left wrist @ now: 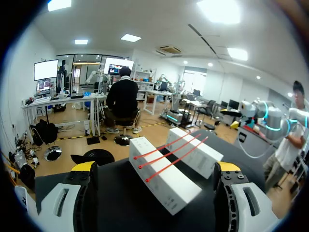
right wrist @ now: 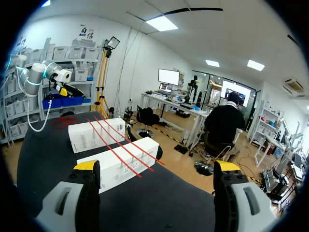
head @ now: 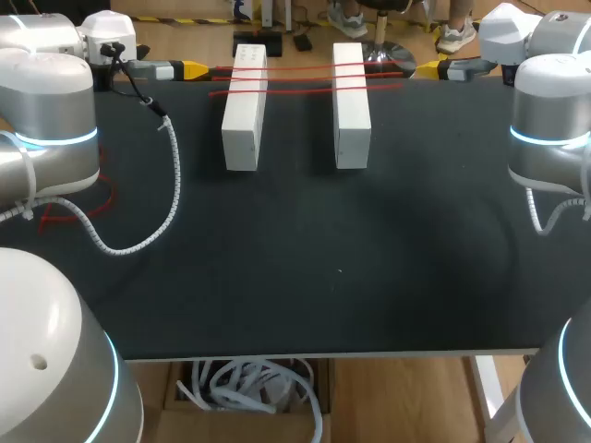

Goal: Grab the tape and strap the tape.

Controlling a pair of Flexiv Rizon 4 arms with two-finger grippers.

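Black table (head: 369, 277), far edge: red tape strands (head: 300, 78) bridge two white blocks (head: 245, 111), probably held clear for gripping. Left claw (left wrist: 154, 169) and right claw (right wrist: 154, 166) spread apart, tape ahead of each, untouched.

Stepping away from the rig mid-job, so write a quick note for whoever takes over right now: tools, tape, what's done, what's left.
Left tool: open, empty, at the far left edge of the black table, pointing toward the boxes.
Right tool: open, empty, at the far right edge, pointing back toward them.
Three red tapes lie across the tops of the left white box and the right white box, which stand side by side near the far edge.
Done: nothing gripped yet.
Left: grab the tape, then strap it.
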